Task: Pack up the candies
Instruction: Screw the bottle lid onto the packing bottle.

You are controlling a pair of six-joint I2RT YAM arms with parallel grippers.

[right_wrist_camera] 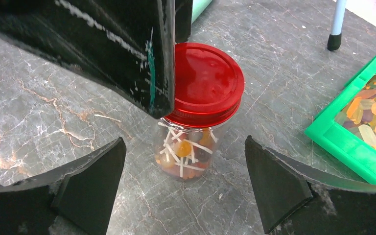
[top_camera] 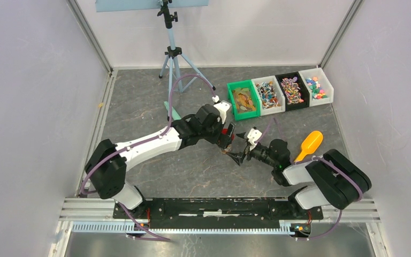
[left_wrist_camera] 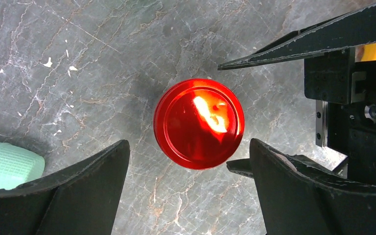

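A small clear jar (right_wrist_camera: 188, 159) stands at the table's middle with the red round lid (right_wrist_camera: 205, 81) on it. It holds candies (right_wrist_camera: 183, 148), small round sweets on white sticks. More candies fill the bins (top_camera: 268, 95) at the back right. My left gripper (left_wrist_camera: 188, 147) is open just above the lid (left_wrist_camera: 199, 123), jaws either side of it and apart from it; one of its fingers (right_wrist_camera: 127, 54) hangs beside the lid. My right gripper (right_wrist_camera: 184, 143) is open and empty, facing the jar from close by. In the top view the lid (top_camera: 227, 130) shows between both grippers.
A green bin (top_camera: 243, 99) of gummies, a white bin, a black bin (top_camera: 292, 91) and another white bin (top_camera: 316, 87) stand in a row at the back right. An orange scoop (top_camera: 309, 144) lies behind the right arm. A mint-green scoop (left_wrist_camera: 7, 164) lies left. A tripod (top_camera: 172, 53) stands at the back.
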